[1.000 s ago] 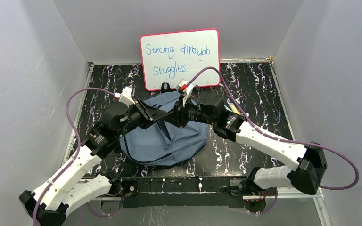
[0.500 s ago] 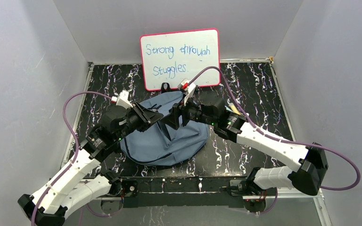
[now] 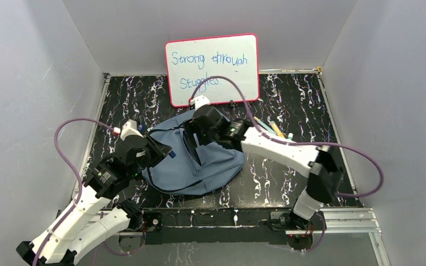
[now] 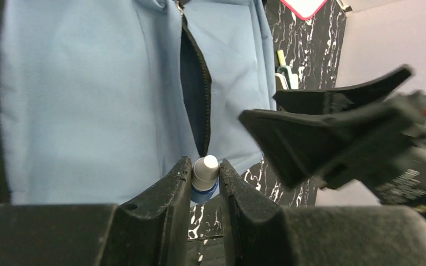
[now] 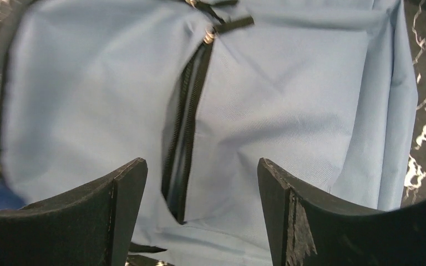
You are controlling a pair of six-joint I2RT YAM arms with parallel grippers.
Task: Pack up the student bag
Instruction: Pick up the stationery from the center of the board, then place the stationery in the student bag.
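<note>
Student bag: the grey-blue student bag (image 3: 211, 166) lies flat in the middle of the bench (image 3: 288, 166), front face up.
Heading: its carry-loop end points at the whiteboard; the rounded outline stretches from near-left to far-right.
Pocket zipper: the pocket zipper (image 5: 184, 138) is a dark slit standing open, running far to near down the front.
Left hand: the left hand (image 4: 205, 163) is at the bag's left edge, pinching a white-capped blue item (image 4: 204, 178) between its fingers.
Right hand: the right hand (image 5: 199, 166) is above the zipper slit, fingers spread wide and holding nothing.
Change: a second ago both hands met over the bag's middle. Since then the left arm has drawn back to the left, the right arm has swung across the bag's far side, and its fingers have parted.
Writing: the pink-framed whiteboard (image 3: 212, 69) at the back reads "Strong through Stuggles." in blue.
Beside: pens (image 3: 272, 126) lie on the bench just right of the bag.
</note>
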